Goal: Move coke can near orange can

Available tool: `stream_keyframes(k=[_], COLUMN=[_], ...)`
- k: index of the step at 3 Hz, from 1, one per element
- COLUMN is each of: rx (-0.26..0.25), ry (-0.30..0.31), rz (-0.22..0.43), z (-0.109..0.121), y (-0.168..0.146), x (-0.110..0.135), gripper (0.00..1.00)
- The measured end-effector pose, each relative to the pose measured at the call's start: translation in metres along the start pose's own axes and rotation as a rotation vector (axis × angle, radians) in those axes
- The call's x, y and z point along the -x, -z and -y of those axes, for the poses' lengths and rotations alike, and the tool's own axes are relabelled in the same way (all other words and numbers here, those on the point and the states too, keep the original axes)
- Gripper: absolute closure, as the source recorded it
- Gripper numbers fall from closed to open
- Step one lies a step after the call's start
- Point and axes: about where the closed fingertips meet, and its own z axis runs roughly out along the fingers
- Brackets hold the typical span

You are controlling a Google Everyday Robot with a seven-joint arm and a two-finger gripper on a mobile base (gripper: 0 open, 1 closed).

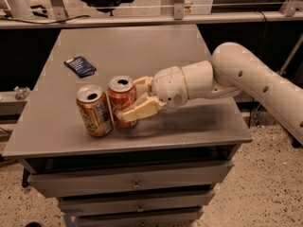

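Jaws of the gripper point(129, 99) pinch the coke can point(119, 97) (upright, caught between them) just beside the orange can point(94, 111) on the desk point(199, 124).

On the table point(142, 46), claw point(131, 99) clasps coke can point(121, 100) from 3 o'clock; orange can point(94, 110) sits just beside it at 9 o'clock.

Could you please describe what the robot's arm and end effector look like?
The arm is a thick, smooth, off-white tube with small dark holes along it. The end effector, at the coke can, has a rounded white housing and cream, wedge-shaped fingers.
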Motion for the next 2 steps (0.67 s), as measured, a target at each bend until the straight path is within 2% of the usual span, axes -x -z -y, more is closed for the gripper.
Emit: stream_keyframes(k=[1, 2], rx=[-0.027, -0.042], ry=[-0.006, -0.009], rz=[-0.017, -0.025], z=[0.0059, 0.0088], y=[-0.0118, -0.0184], x=[-0.0010, 0.0003], gripper=[0.87, 0.64])
